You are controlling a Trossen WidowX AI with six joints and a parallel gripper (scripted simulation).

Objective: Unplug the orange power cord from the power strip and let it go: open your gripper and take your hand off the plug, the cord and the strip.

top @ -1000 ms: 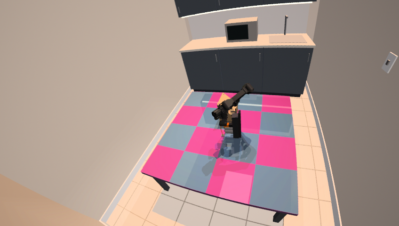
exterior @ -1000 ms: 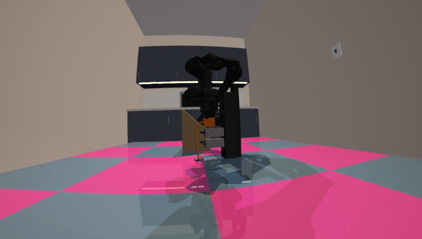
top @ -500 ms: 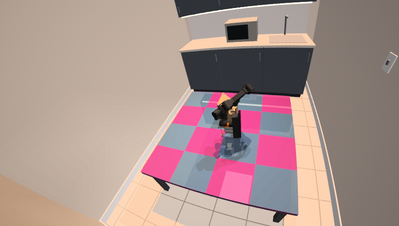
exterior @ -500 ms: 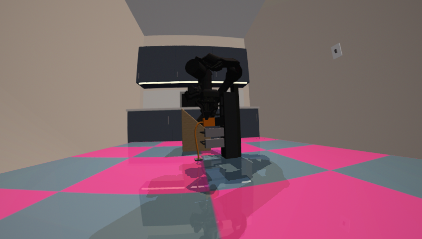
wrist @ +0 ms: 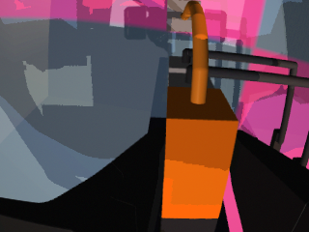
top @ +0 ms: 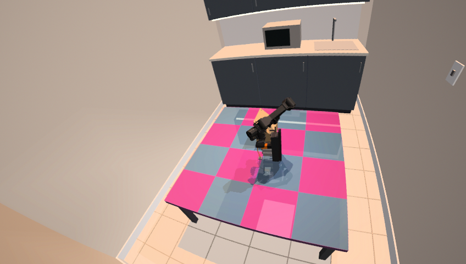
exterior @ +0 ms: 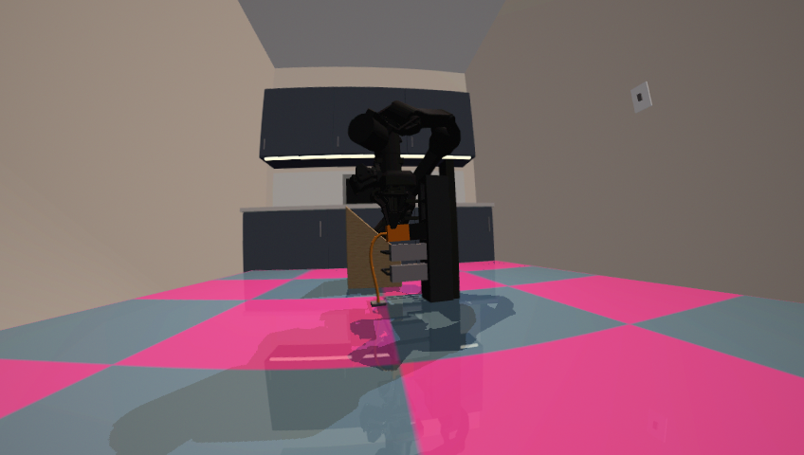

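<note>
Tool [top: 265, 144] [exterior: 395, 225] [wrist: 197, 139] looks clenched on the orange plug [top: 266, 146] [exterior: 399, 233] [wrist: 197, 155], a finger each side, coming from above. Plug's at the upright power strip [top: 276, 147] [exterior: 441, 242], approx. horiz., cord [exterior: 372, 259] [wrist: 199, 63] off its outer end. Pull prob. runs along that axis, straight away from strip, toward cord side; then release.

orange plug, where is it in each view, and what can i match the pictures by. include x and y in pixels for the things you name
Top: just below the middle, a small orange patch beside the black strip [top: 276, 146] [exterior: 441, 242], partly covered by the gripper.
Exterior: near the centre, left of the strip and above two grey plugs [exterior: 408, 251].
Wrist: right of centre, a large orange block in the lower half.
Shared landmark: the orange plug's cord [top: 258, 152] [exterior: 372, 260] [wrist: 199, 68], seen in all three.
</note>
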